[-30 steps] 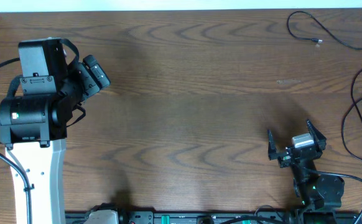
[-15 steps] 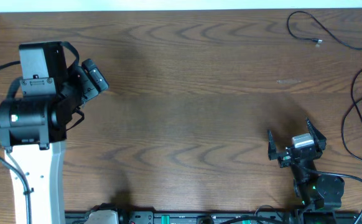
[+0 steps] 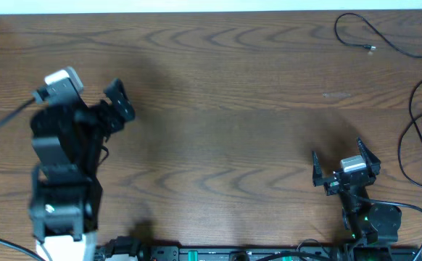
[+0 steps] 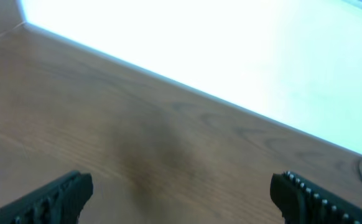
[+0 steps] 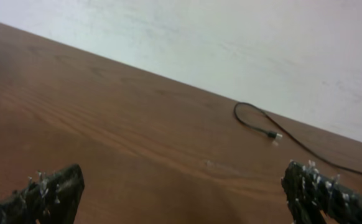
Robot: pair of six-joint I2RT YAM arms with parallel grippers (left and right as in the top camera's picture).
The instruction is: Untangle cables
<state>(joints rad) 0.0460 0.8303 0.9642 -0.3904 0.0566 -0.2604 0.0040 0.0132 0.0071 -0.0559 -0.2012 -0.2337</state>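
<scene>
The left arm is moving, but its claw is still about where it was. A second ago its body was raised high over the left side. The left claw has turned a little and is still wide open with nothing in it. The right claw has not moved and also stands wide open and empty. Neither cable has shifted.

The far cable lies ahead of the right claw and a little to its right, well apart from it, with its plug on the bench. The side cable runs in long loops just off to the right claw's right. Both are far to the left claw's right. The two cables look separate, so the untangling seems mostly or wholly done. The side cable may still cross itself near the edge.

The overhead view alone shows both cables and both arms together. The right wrist view shows the far cable and its plug ahead between the open fingers. The left wrist view shows bare bench and the white beyond it ahead of its spread fingers, with only a bit of cable at the right edge.
</scene>
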